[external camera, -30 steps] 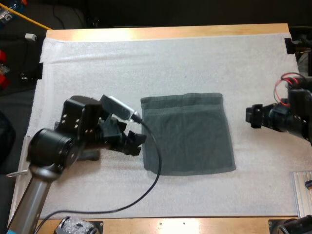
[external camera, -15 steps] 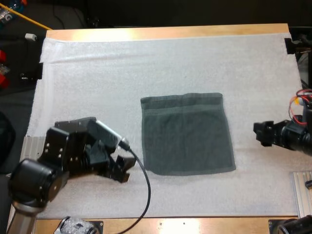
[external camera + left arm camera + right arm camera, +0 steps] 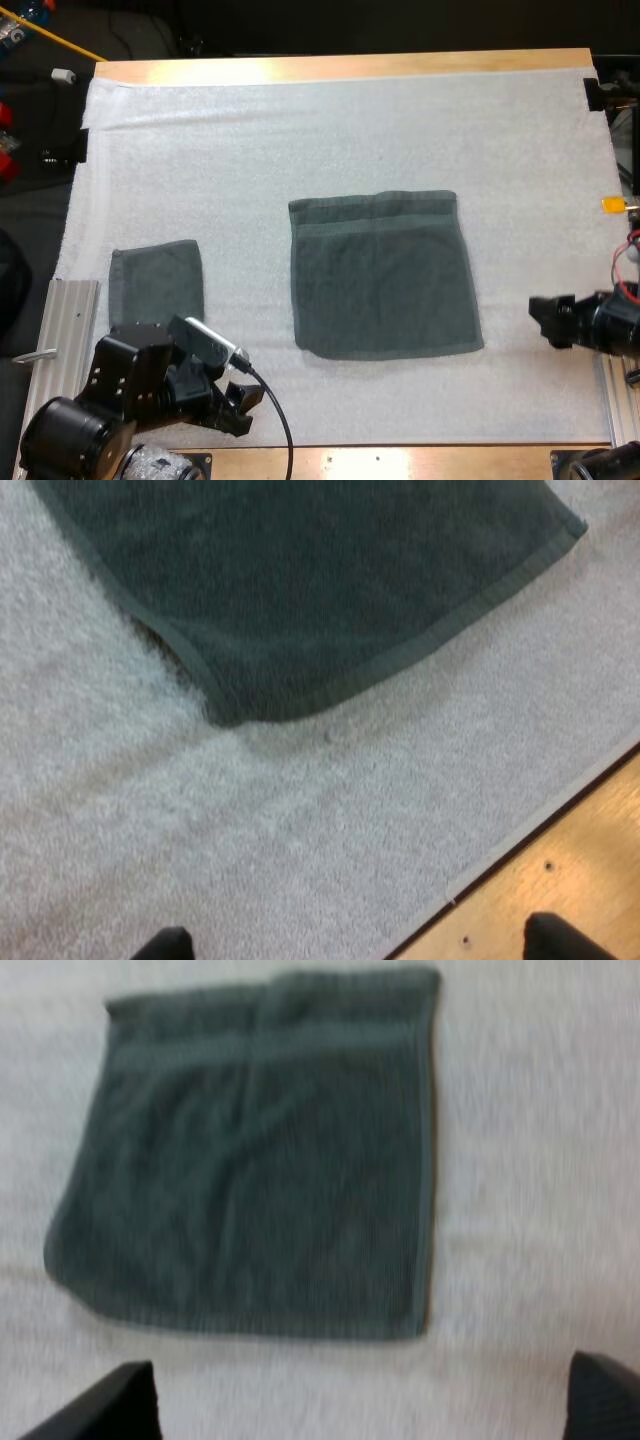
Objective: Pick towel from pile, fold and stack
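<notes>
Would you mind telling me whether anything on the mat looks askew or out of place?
Only slightly: the larger towel lies a little crooked on the white mat, its near left corner rounded rather than square. The small folded towel to its left looks tidy.

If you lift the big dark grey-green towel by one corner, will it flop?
Probably flop: the big dark grey-green cloth towel lies limp with wavy hems. Pushed, it would likely bunch rather than slide on the textured white mat.

Folded towel lies left of spread towel on mat.
</notes>
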